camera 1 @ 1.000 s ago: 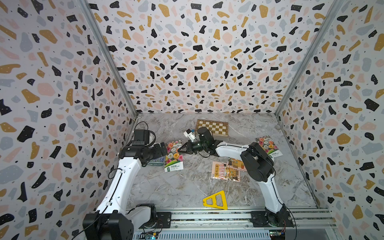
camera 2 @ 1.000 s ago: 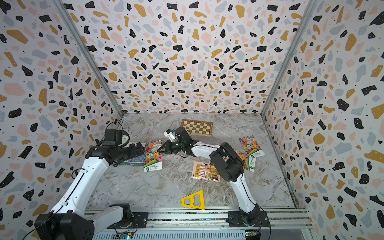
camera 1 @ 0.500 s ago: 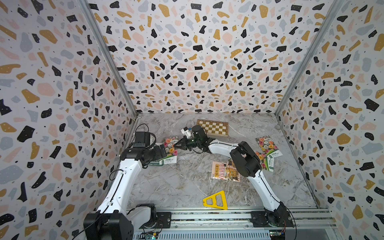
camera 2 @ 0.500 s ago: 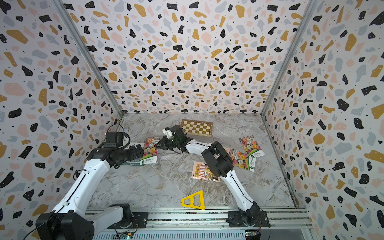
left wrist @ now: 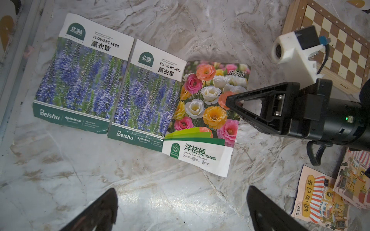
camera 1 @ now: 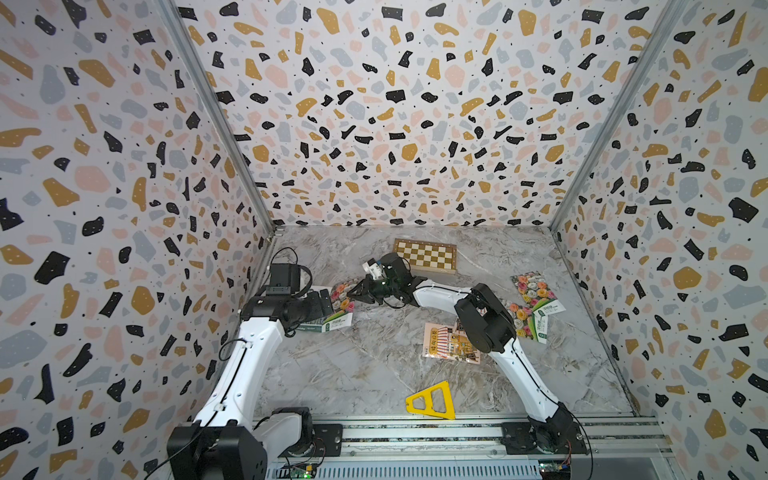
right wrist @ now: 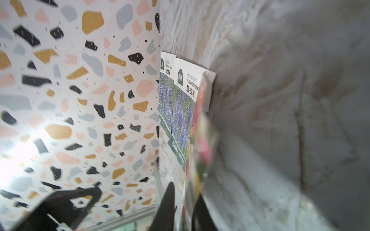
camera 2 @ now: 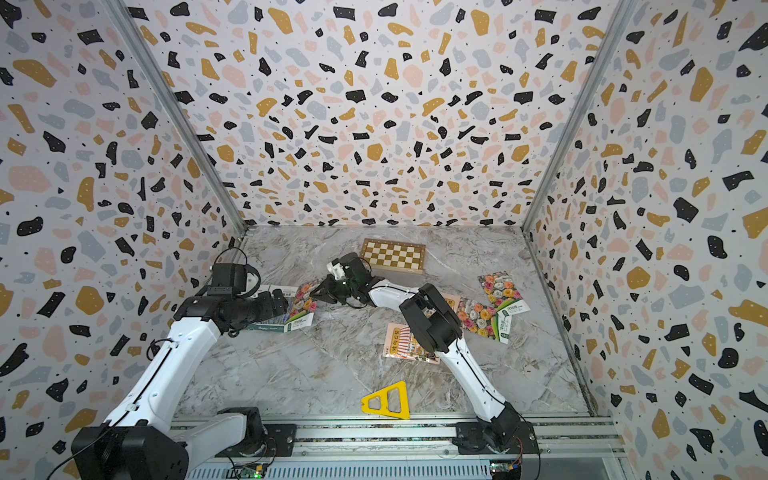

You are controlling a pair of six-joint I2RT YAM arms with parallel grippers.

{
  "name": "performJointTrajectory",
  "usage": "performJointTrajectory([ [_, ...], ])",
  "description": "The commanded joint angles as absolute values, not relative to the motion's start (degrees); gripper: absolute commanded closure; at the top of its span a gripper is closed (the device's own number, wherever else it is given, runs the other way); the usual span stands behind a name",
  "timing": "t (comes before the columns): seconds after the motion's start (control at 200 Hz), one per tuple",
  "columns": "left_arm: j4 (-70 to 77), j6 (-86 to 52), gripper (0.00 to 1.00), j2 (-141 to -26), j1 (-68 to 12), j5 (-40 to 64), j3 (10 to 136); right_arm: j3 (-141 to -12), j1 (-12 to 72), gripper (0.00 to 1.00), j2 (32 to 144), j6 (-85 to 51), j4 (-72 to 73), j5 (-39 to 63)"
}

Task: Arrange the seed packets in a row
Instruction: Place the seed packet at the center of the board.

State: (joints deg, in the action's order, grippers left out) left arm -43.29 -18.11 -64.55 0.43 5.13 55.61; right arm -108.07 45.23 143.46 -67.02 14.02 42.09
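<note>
The lavender packet (left wrist: 140, 96) touching the mixed-flower packet (left wrist: 204, 112) and the second lavender packet (left wrist: 80, 76) beyond it both read "FLOWERS SEED", "薰衣草", "Beishu" and "Agricultural"; the mixed-flower packet reads "洋桔梗" and "Have the heart to be a seed"; the pink packet (left wrist: 318, 202) near it reads "矮向日葵".

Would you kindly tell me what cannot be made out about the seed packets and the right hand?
- Right hand: tip over the flower packet in the left wrist view, blurred in the right wrist view; grip unclear.
- Pink packets: cut by the left wrist view's edge, partly covered by the right arm in both top views; number unclear.
- Second flower packet: same arm hides part in both top views.
</note>
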Motion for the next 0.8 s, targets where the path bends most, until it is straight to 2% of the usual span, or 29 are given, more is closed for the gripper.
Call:
performJointTrajectory([
  [0.0, -42.2, -17.1, 0.01, -63.9, 0.9, 5.3, 54.7, -109.1, 45.0, 0.71, 143.4, -65.6, 11.5, 40.7],
  [0.445, -42.2, -17.1, 0.01, -63.6, 0.9, 5.6, 54.5, -110.9, 44.5, 0.38, 141.7, -60.7, 2.3, 37.1],
  [0.796, -42.3, -17.5, 0.01, -63.4, 1.0, 6.0, 54.6, -112.8, 44.5, 0.34, 136.5, -50.3, -11.9, 28.1],
])
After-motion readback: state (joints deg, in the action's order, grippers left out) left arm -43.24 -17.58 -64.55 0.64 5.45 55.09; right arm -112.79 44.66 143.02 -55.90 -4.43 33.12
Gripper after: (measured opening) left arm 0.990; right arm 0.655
